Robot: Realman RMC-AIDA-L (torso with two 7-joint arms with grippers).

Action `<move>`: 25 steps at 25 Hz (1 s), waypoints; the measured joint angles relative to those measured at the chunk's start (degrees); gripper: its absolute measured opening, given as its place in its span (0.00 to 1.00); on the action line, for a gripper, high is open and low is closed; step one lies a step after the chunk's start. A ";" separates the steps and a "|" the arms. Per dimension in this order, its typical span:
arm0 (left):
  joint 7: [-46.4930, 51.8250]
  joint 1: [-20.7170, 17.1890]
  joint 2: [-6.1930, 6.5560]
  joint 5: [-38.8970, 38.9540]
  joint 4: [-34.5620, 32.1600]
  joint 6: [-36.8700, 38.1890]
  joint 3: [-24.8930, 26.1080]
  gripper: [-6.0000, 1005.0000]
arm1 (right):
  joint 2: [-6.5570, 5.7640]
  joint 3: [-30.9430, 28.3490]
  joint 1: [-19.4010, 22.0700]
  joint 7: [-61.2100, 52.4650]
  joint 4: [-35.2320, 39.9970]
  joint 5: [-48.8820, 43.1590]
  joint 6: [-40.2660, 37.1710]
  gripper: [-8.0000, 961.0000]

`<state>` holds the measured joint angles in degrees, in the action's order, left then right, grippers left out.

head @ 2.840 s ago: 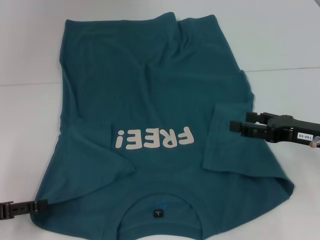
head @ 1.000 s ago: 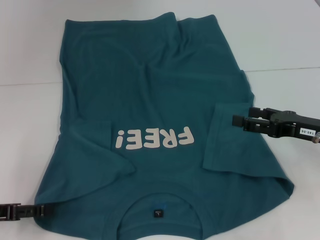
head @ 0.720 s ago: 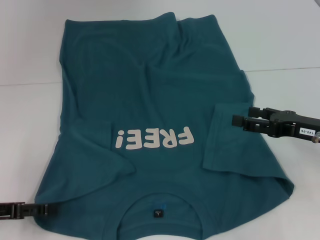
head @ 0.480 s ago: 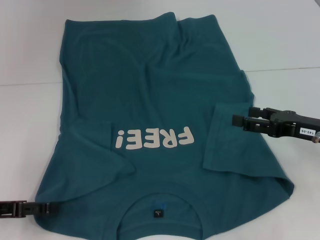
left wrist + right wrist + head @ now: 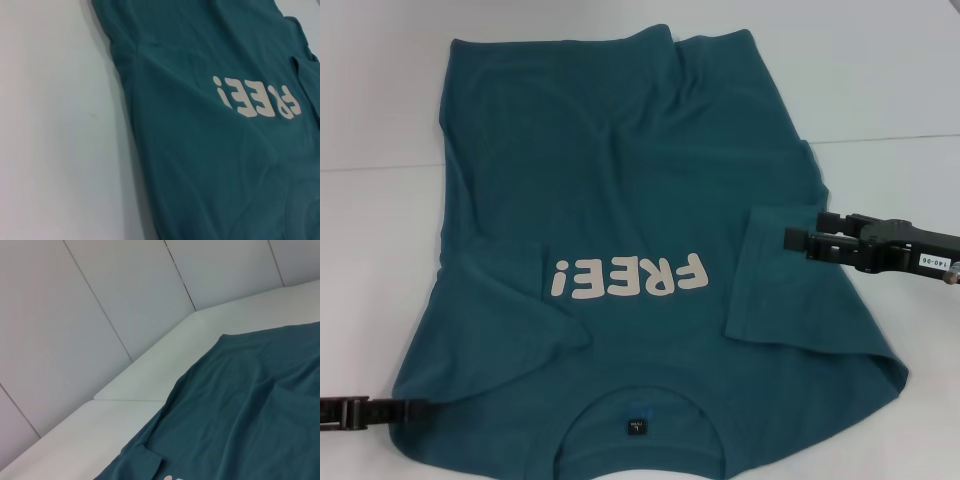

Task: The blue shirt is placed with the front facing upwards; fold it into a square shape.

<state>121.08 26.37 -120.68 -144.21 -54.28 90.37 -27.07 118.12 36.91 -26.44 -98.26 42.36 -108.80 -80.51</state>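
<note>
Both sleeves of the dark teal-blue cotton T-shirt (image 5: 630, 270) already lie folded inward beyond my right gripper (image 5: 788, 240) and left gripper (image 5: 418, 410) — whether either is clamped I cannot tell — lengthwise folds remain.

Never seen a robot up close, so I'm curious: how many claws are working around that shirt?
2. The left claw is at the blue shirt's near left shoulder edge; the right claw is at its folded-in right sleeve.
</note>
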 joint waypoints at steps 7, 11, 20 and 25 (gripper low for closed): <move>0.21 0.26 -0.05 -0.15 0.14 -1.13 -0.54 0.51 | 0.00 -0.01 -0.02 0.00 0.00 0.07 -0.08 0.96; 0.21 0.45 -0.18 -0.67 0.26 -1.47 -0.99 0.31 | 0.00 -0.06 -0.02 0.00 0.00 0.09 -0.04 0.96; 0.29 0.52 -0.20 -0.89 0.32 -1.70 -1.14 0.07 | -0.02 -0.09 0.01 0.00 0.00 0.08 0.00 0.96; 0.42 0.52 -0.06 -0.90 0.32 -1.70 -0.71 0.03 | -0.54 0.06 0.69 -0.28 0.00 -0.62 -0.22 0.96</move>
<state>121.50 26.89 -120.75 -145.11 -53.96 88.66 -27.78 117.58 36.97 -25.75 -98.54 42.36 -109.42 -80.73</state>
